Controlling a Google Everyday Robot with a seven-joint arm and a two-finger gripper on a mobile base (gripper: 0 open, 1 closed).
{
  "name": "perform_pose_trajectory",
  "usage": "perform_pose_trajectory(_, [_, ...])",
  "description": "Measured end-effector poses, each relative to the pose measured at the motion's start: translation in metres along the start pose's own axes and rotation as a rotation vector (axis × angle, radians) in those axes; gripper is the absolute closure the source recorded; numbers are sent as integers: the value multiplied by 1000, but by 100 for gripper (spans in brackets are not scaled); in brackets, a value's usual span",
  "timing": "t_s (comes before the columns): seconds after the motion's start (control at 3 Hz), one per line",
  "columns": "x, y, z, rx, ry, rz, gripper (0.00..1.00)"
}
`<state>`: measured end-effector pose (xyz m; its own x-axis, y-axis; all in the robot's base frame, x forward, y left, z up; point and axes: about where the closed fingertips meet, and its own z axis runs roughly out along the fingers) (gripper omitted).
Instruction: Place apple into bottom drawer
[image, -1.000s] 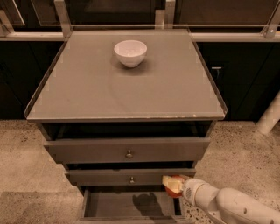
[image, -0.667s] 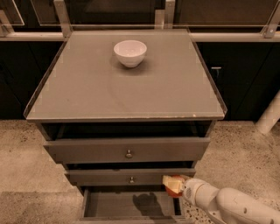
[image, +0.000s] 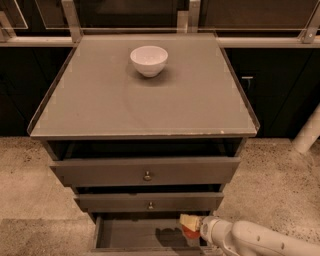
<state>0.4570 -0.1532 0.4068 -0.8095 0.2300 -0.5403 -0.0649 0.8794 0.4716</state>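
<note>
The bottom drawer (image: 129, 234) is pulled open at the foot of the three-drawer cabinet, its shallow grey tray showing. My gripper (image: 190, 228) reaches in from the lower right, over the right part of that drawer. It is shut on the apple (image: 192, 233), an orange-red fruit of which only a small part shows below the pale fingertip (image: 188, 221). The apple is held low over the drawer floor and casts a dark shadow to its left. I cannot tell whether it touches the floor.
A white bowl (image: 149, 60) stands at the back of the cabinet top (image: 150, 105). The two upper drawers with round knobs (image: 147, 176) are slightly open. A white pole (image: 307, 134) leans at the right. Speckled floor surrounds the cabinet.
My gripper with the apple has moved down and a little to the left, lower into the open bottom drawer. Nothing else has moved.
</note>
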Motion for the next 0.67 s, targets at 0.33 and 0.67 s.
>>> perform_pose_trajectory(0.33, [32,-8,36,-9,58,37,100])
perform_pose_trajectory(0.67, [38,-7,40,-14,67,43,100])
